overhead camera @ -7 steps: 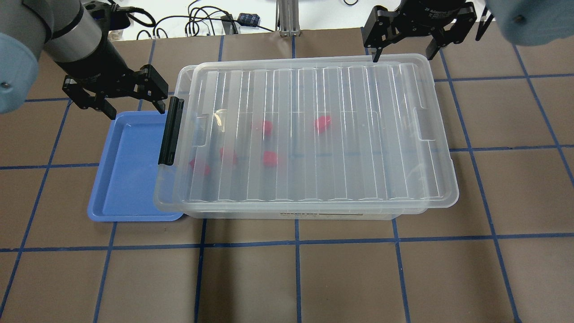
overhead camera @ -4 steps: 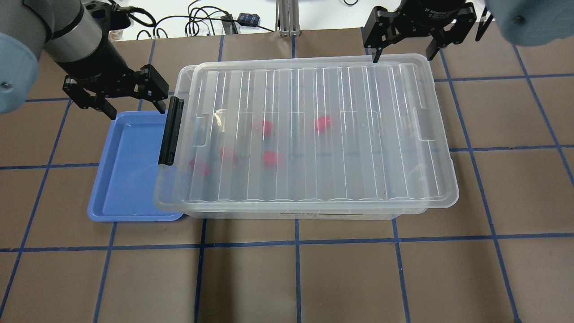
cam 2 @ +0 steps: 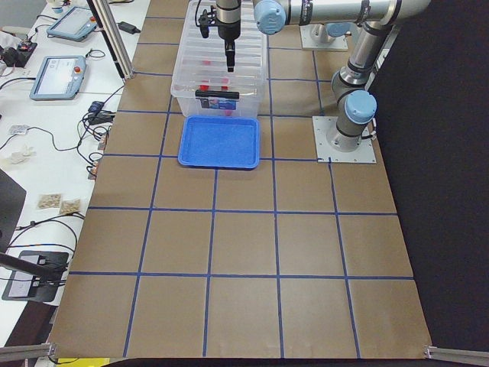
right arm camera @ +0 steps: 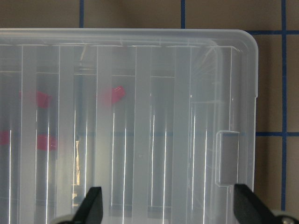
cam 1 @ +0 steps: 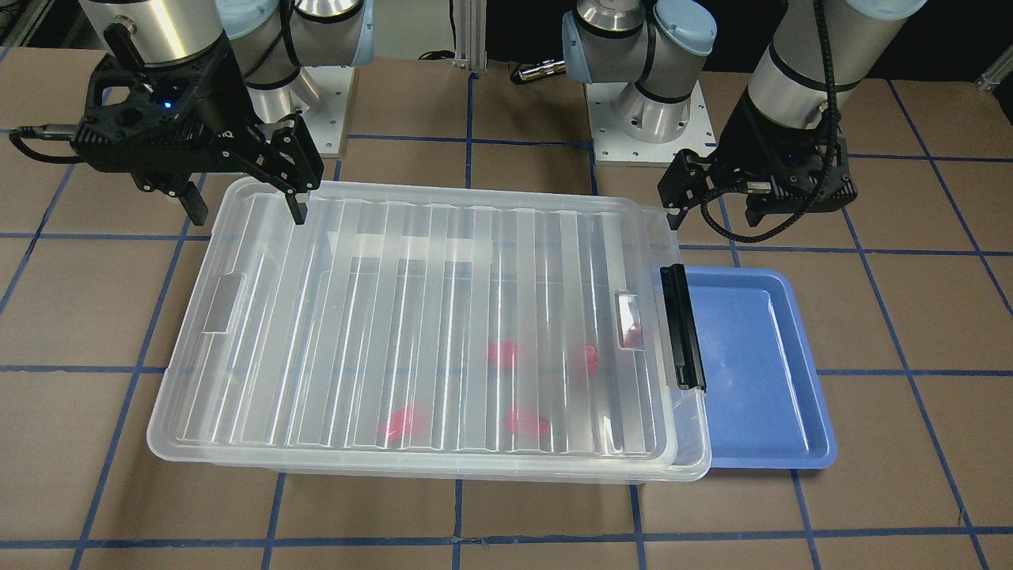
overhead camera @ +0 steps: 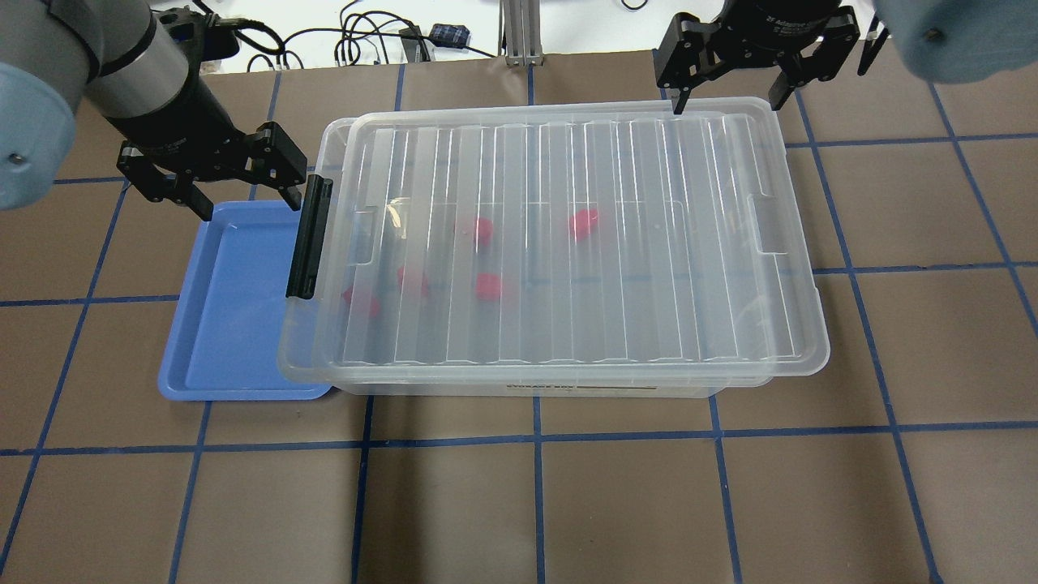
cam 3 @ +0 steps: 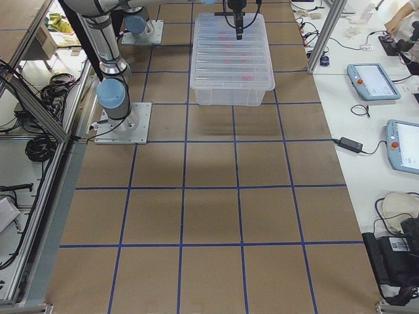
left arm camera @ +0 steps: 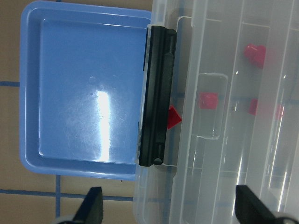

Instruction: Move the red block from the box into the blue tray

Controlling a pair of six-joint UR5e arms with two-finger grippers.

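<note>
Honestly, both my left gripper (overhead camera: pixel 243 193) and right gripper (overhead camera: pixel 727 96) hang spread and empty, while the lidded box (overhead camera: pixel 568 243) blurs the red pieces (overhead camera: pixel 489 285) inside; which one is knobbed, I can't tell. Tugging the latch (overhead camera: pixel 309 237) carelessly could drag the box across the blue tray (overhead camera: pixel 231 341) it overhangs.

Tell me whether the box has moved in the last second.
No. The box sits as before: its latch overhangs the tray at the same spot in the overhead view.
</note>
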